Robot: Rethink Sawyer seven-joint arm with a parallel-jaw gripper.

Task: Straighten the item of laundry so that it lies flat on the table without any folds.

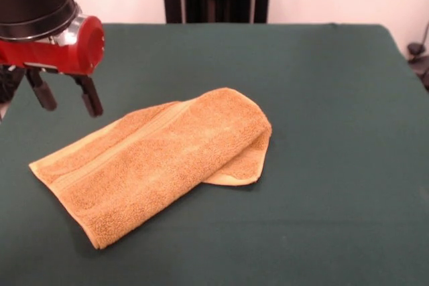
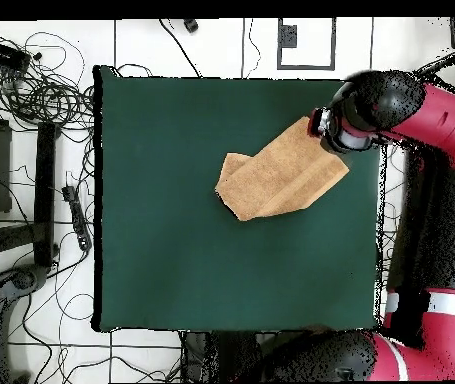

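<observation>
So the gripper [image 1: 64,100] is hanging with its fingers spread and gripping nothing, just off the towel's [image 1: 157,162] 10 o'clock corner. That towel is lying folded over itself mid-table [image 1: 322,98], with nothing blocking it, while cables [image 2: 41,90] are sprawling across the floor.

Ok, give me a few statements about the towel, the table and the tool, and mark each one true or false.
1. The towel lies fully flat with no folds. False: one end is folded over itself.
2. The tool is gripping the towel. False: it hangs open above the table, holding nothing.
3. The towel lies on a dark green surface. True.
4. In the front view, the tool is beside the towel's upper left edge. True.
5. A second cloth lies on the table. False: only the one towel.
</observation>
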